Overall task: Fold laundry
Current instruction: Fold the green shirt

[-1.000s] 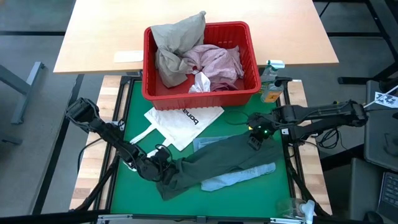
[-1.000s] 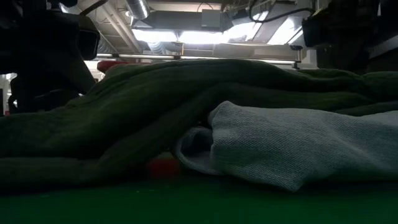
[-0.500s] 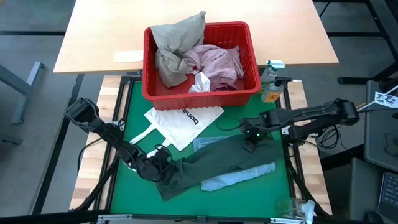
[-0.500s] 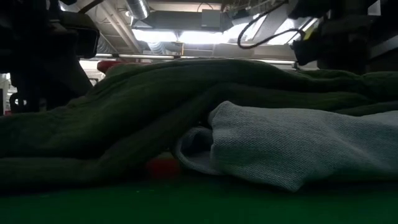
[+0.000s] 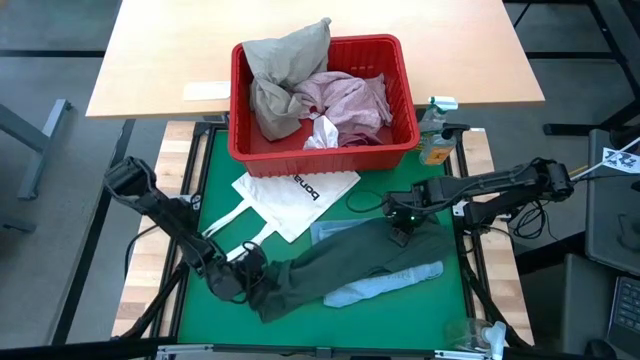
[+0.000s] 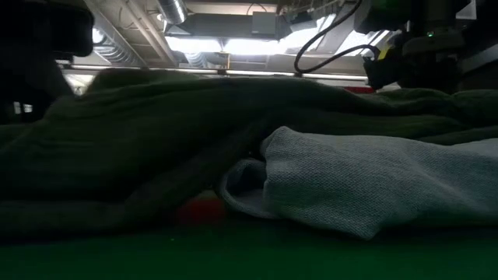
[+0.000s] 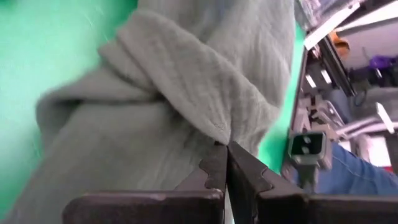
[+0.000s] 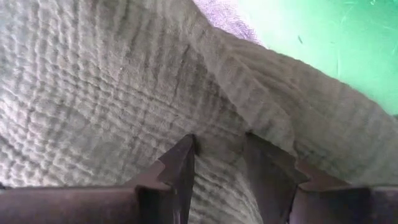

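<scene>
Item one, working left to right with the dark grey-green garment (image 5: 350, 262) as my landmark: my left gripper (image 5: 252, 282) sits at the garment's left end, low on the green mat (image 5: 200, 320); its jaws are pressed together on a gathered ridge of the cloth, and in the left wrist view the fabric bunches into the closed tips (image 7: 225, 163). Item two, the garment itself: it lies crumpled in a long diagonal across the mat, overlapping the light blue piece (image 5: 385, 284), which pokes out from under its lower edge. Item three, my right gripper (image 5: 402, 222): it is at the garment's upper right end, jaws part-spread with fingers (image 8: 180, 163) pressed down onto the weave; I judge cloth sits between them, but I cannot tell whether it is truly pinched. Item four, behind the garment: the white tote bag (image 5: 290, 197), then the red basket (image 5: 322, 150) holding the beige-khaki (image 5: 280, 70), mottled pink (image 5: 350, 98) and small white (image 5: 322, 132) pieces, all untouched. Step in hand, as I read it: taking hold of both ends of the one garment, with no fold made yet. Next I need the right grip confirmed, then both ends lifted apart to spread it flat clear of the blue piece.
</scene>
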`<state>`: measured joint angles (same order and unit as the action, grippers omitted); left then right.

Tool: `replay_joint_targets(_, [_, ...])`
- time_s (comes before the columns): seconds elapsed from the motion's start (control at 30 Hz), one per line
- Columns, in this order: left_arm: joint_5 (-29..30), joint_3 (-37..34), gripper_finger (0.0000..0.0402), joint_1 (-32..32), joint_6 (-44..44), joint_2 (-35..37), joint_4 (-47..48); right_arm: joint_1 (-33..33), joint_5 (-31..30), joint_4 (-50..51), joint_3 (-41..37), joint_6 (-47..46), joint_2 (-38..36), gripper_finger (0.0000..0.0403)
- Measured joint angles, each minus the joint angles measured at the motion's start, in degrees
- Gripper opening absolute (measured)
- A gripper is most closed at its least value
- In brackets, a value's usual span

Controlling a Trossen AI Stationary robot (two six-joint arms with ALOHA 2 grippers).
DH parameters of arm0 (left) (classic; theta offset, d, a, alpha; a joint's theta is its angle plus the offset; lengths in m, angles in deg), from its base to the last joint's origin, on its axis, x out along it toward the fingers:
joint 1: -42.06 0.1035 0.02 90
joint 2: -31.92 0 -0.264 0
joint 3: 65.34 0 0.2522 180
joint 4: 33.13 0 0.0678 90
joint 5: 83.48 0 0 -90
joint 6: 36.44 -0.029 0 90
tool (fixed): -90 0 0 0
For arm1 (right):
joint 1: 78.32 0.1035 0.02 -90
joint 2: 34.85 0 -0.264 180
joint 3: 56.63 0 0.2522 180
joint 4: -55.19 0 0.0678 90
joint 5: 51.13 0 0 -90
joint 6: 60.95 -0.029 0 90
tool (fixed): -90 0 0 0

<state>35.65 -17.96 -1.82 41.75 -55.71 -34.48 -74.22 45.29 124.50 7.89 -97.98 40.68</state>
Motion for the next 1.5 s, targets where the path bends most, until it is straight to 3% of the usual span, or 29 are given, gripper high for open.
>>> replay_joint_targets(0.3, [-4.63,0.0,0.0,-6.31,5.77,0.0,0.04,0.0,0.0,0.02,0.0,-0.05,0.0,0.014])
replay_joint_targets(0.67, [-8.18,-0.02,0.0002,-6.88,11.65,-0.07,7.59,0.02,0.0,0.03,0.02,-0.1,0.0,0.014])
replay_joint_targets(0.8, [-6.09,-0.02,0.0019,-6.88,10.73,-0.07,7.41,0.02,0.0,0.09,0.02,-0.12,0.0,0.014])
replay_joint_targets(1.17, [0.72,-0.02,0.0146,-6.79,9.75,-0.09,6.35,0.07,0.61,2.03,0.02,0.03,0.0,0.014])
replay_joint_targets(1.27, [4.27,-0.02,0.0154,-6.79,9.76,-0.08,4.78,0.07,0.63,2.03,0.02,0.06,0.0,0.014])
replay_joint_targets(1.5, [5.51,-0.02,0.014,-6.77,9.71,2.49,4.29,0.07,0.63,2.01,0.02,1.52,0.0,0.014])
